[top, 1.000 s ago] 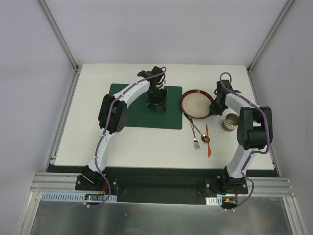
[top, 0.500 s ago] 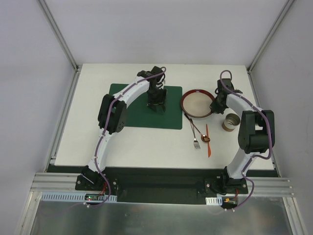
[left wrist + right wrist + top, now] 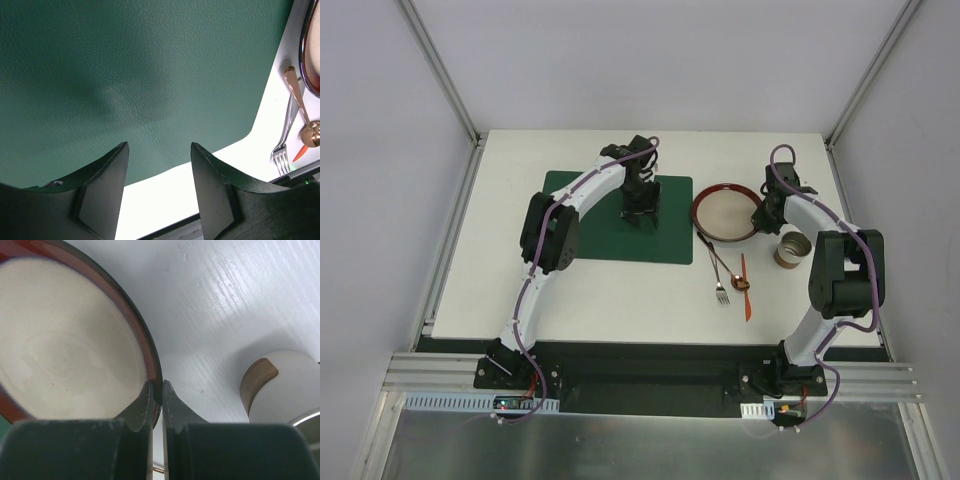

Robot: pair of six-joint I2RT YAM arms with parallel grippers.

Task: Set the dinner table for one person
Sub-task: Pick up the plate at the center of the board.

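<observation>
Two arms are reaching over the table [image 3: 570, 300]. From the overhead camera I am watching the right gripper [image 3: 757, 213] sitting at the right rim of the plate [image 3: 723, 213]. That plate is lying toward the table's far right corner, just beside the right edge of the green placemat [image 3: 590, 225]. The left gripper [image 3: 640, 214] is hanging over the placemat's right half. A cup [image 3: 789, 250] is standing just right of the plate, while a fork [image 3: 721, 292] and a spoon [image 3: 741, 285] are lying nearer the front edge.

Through the left wrist camera I am seeing the left gripper [image 3: 157, 155] with its jaws standing apart and nothing between them, only the placemat [image 3: 150, 75] spreading below. The plate [image 3: 311, 50] is peeking in on the right.

Through the right wrist camera I am seeing the right gripper [image 3: 156, 387] pinching the dark rim of the plate [image 3: 65, 355], one finger on each side. The cup [image 3: 280, 385] is standing apart on the white table [image 3: 225, 300].

As I am judging it, the placemat is lying to the left of the held plate, so the carry should be going leftward. The right arm is the nearer one, and the left gripper is occupying the landing spot.
</observation>
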